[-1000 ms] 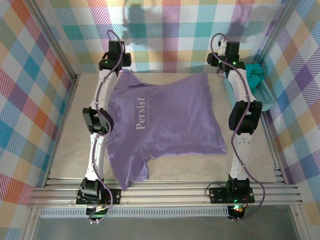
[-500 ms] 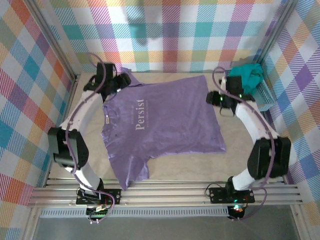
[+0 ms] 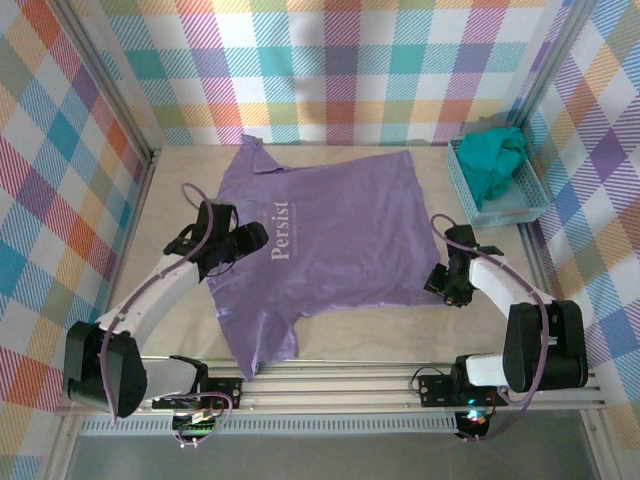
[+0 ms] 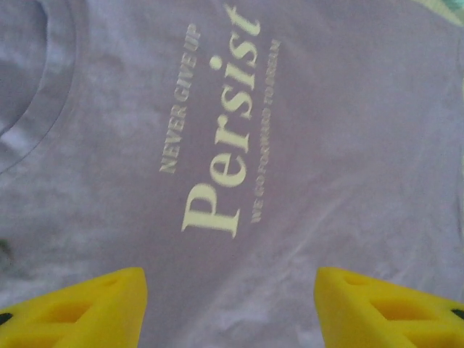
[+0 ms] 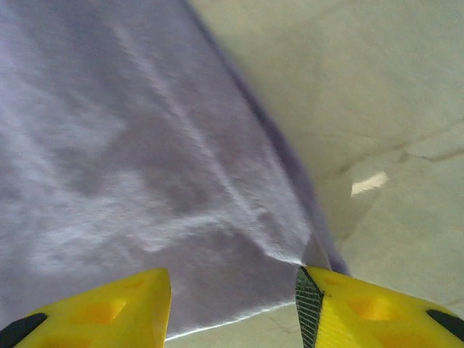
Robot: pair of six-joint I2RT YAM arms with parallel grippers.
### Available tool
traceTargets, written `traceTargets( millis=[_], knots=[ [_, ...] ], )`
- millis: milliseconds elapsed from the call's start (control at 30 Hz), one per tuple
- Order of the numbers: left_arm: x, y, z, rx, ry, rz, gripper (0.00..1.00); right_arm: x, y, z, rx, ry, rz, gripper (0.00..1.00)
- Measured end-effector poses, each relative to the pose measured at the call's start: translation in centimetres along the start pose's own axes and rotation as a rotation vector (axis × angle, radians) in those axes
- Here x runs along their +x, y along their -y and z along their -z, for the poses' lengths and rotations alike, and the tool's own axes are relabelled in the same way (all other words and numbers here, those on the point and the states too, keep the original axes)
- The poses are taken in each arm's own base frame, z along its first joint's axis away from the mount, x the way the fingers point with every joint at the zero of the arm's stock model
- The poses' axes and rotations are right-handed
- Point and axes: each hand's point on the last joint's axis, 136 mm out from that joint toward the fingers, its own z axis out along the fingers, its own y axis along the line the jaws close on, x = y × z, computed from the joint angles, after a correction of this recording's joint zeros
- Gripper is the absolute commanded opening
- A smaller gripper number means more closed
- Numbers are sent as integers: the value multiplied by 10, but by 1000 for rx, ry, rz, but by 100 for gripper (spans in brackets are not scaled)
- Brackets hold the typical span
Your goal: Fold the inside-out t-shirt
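1. Left fingers (image 4: 94, 308) spread above the print near the collar, pinching nothing;
2. Shirt (image 3: 340, 230) lies spread flat mid-tabletop (image 3: 135, 260); judged light, limp, prone to sag and crease; best taken at hem corners or shoulders;
3. Right fingers (image 5: 362, 312) spread over its near right hem corner, empty.

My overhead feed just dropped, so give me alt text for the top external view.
A purple t-shirt lies spread flat on the table, white "Persist" print up. The left gripper hovers by the print and the right gripper over the near right corner, both open. A basket holding a teal garment stands at the far right.
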Motion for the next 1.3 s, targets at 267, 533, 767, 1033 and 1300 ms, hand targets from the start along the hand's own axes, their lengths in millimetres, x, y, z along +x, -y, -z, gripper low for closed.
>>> traceTargets(
  millis=[267,533,767,1033,1300],
  knots=[
    [36,-25,-2,-63,-99,2,63,1,14,-11,50,-40,-57,50],
    [46,-29,-2,-78,-144,-1,64,-1,13,-13,50,-59,-59,19],
    [72,-58,8,-174,-194,6,63,-20,-10,-7,-45,-13,-41,1],
    [91,-71,-19,-228,-299,16,63,-78,-39,14,-106,115,23,0],
    [49,-35,-83,-157,-274,2,63,-101,-33,-3,-85,95,17,0]
  ],
)
